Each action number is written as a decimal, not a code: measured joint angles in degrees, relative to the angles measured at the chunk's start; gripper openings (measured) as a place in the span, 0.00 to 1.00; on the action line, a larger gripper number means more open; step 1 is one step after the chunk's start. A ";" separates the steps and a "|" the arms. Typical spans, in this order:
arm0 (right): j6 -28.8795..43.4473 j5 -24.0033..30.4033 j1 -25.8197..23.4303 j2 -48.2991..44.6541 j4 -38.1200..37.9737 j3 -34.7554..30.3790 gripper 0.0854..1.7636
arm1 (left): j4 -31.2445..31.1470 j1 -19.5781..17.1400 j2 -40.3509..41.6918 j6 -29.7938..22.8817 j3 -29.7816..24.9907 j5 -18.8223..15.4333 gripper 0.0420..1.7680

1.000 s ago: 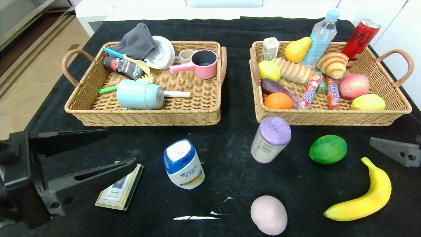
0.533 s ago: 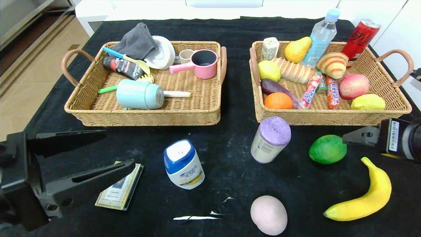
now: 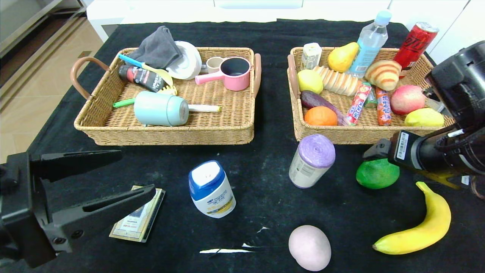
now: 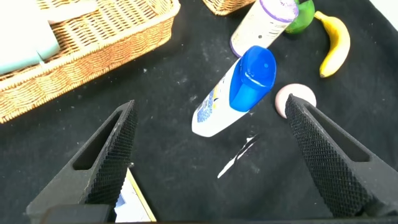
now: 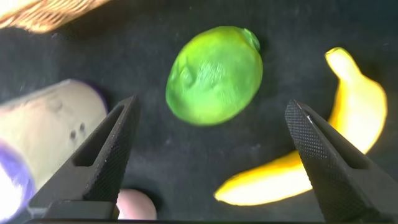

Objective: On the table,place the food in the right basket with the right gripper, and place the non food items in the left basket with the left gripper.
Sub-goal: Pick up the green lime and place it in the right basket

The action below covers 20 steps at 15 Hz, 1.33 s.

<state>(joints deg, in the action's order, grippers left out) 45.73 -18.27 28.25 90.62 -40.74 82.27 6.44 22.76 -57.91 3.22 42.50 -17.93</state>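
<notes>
1. The black table (image 3: 261,159) carries everything, with two wicker baskets side by side at its far half.
2. The left basket (image 3: 113,125) holds a grey cloth, a pale blue mug on its side, a pink cup, a white plate and small utensils.
3. The right basket (image 3: 341,134) holds a pear, bread, a croissant, an orange, a peach, lemons, candy bars, a water bottle and a red can.
4. The left gripper (image 3: 113,172) hangs low over the near left of the table, its fingers spread wide with nothing between them, above a flat card packet (image 3: 138,222).
5. The right gripper (image 5: 211,155) hovers above the green lime (image 3: 377,173), fingers spread wide to either side of it and not touching it.
6. The banana (image 3: 420,225) lies near the lime, toward the table's near right corner.
7. The purple-capped roll (image 3: 312,160) stands tilted just in front of the right basket.
8. The blue-capped white bottle (image 3: 211,189) stands near the table's middle.
9. The pale pink egg-shaped item (image 3: 310,247) rests at the near edge.
</notes>
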 joint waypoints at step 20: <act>2.72 3.86 -2.89 7.00 1.05 -0.17 0.97 | 0.09 0.00 0.13 0.61 -0.39 0.11 0.97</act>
<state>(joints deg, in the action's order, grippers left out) 48.45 -14.41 25.36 97.62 -39.69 82.10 6.52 22.76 -57.77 3.83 42.11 -17.82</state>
